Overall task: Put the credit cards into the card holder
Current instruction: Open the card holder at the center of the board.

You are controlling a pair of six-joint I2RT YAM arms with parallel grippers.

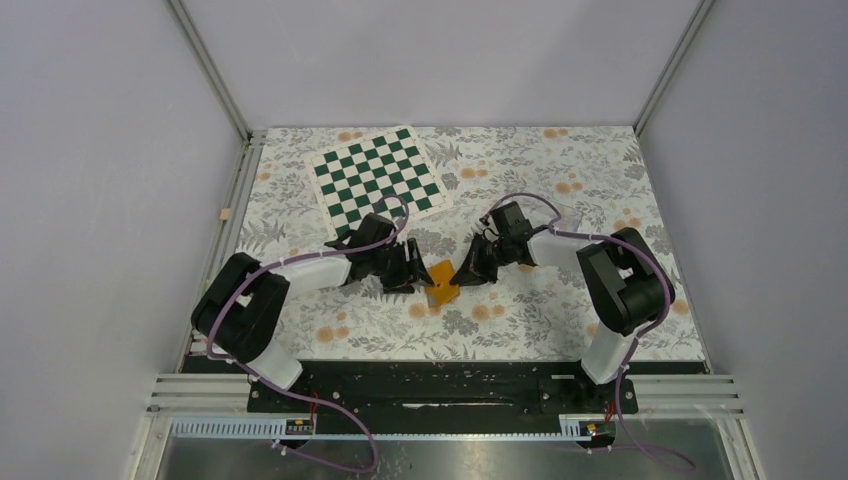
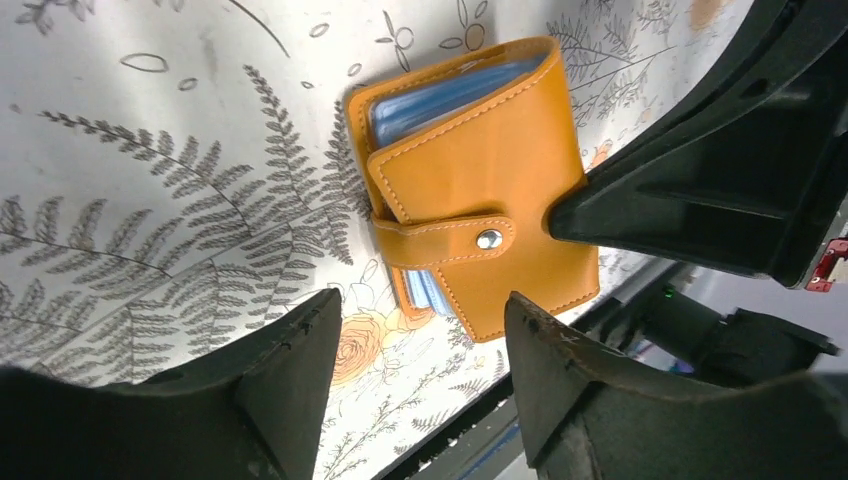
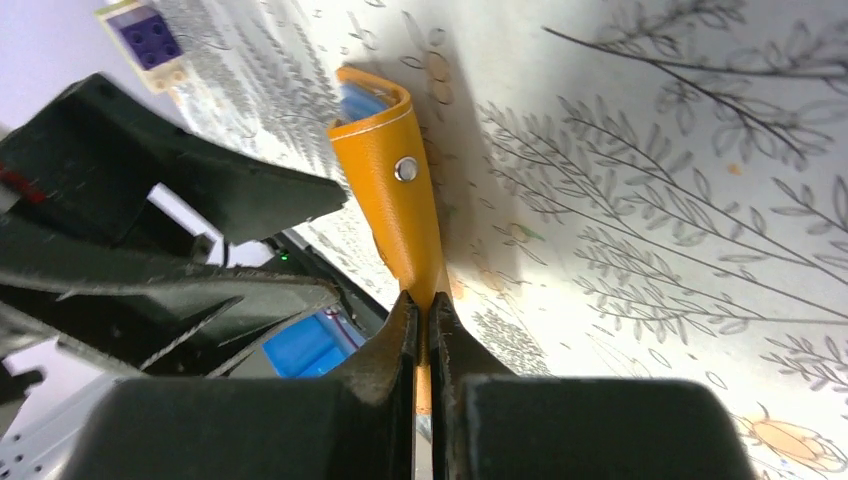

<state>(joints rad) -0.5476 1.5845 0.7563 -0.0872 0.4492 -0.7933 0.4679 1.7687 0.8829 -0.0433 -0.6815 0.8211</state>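
Two hands meet at the middle of the surface, tips turned toward each other. The right hand is closed, its two fingers pressed together on the thin orange edge of the card holder, so it grips the holder by one side. In the right wrist view the holder runs away from the fingertips edge-on, with its silver snap facing the camera and a strip of light blue showing at the far end. It looks raised on its side rather than flat, though how much of it rests on the surface cannot be told.

The left hand is open, with its fingers spread wide. The card holder sits just beyond and between the tips. One corner comes close to the inner face of one finger, and whether they touch cannot be told. The left wrist view shows the holder folded shut, its strap snapped across the front and light blue sleeves peeking out along two edges. A dark finger of the right hand meets its far side.

From above, the left hand and right hand flank the card holder on the flower-printed cloth. Behind the left arm, well apart from the holder, a green and white chessboard lies flat.
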